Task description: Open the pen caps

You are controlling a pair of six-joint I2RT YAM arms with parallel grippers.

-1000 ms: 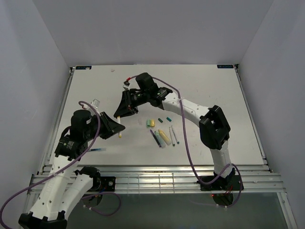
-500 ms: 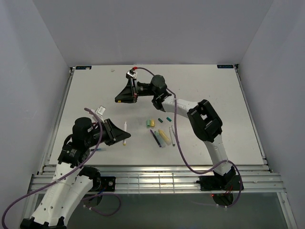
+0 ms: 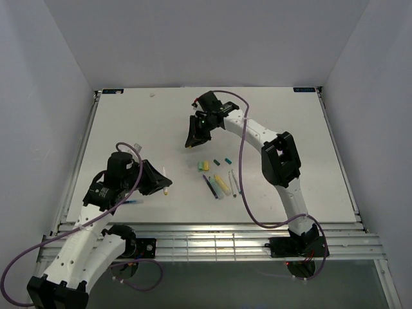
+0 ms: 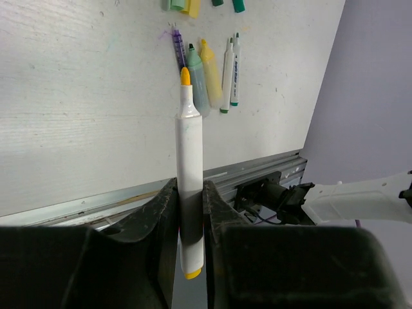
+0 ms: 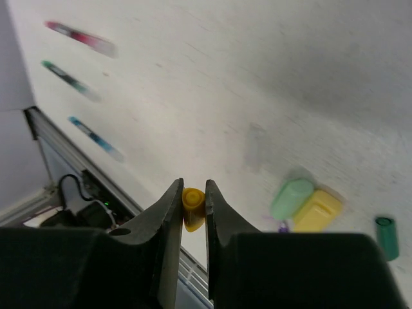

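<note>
Pale walls enclose a white table (image 3: 129, 129). Left of the row of pens (image 3: 221, 185), an uncapped white pen (image 4: 190, 141) is clamped in the left gripper (image 4: 190, 193), its yellow tip pointed toward the back of the table. Beyond the row, a yellow cap (image 5: 192, 209) is pinched by the right gripper (image 5: 193, 190), with loose caps (image 5: 291, 198) lying between. Since a second ago the grippers have been drawn apart.

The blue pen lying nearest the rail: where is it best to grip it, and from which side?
I would grip the blue pen at the middle of its barrel, coming straight down from above with the jaws across its length. It lies flat on the table, apart from the green pen, so both long sides are free. Which end is capped is too blurred to tell.
</note>
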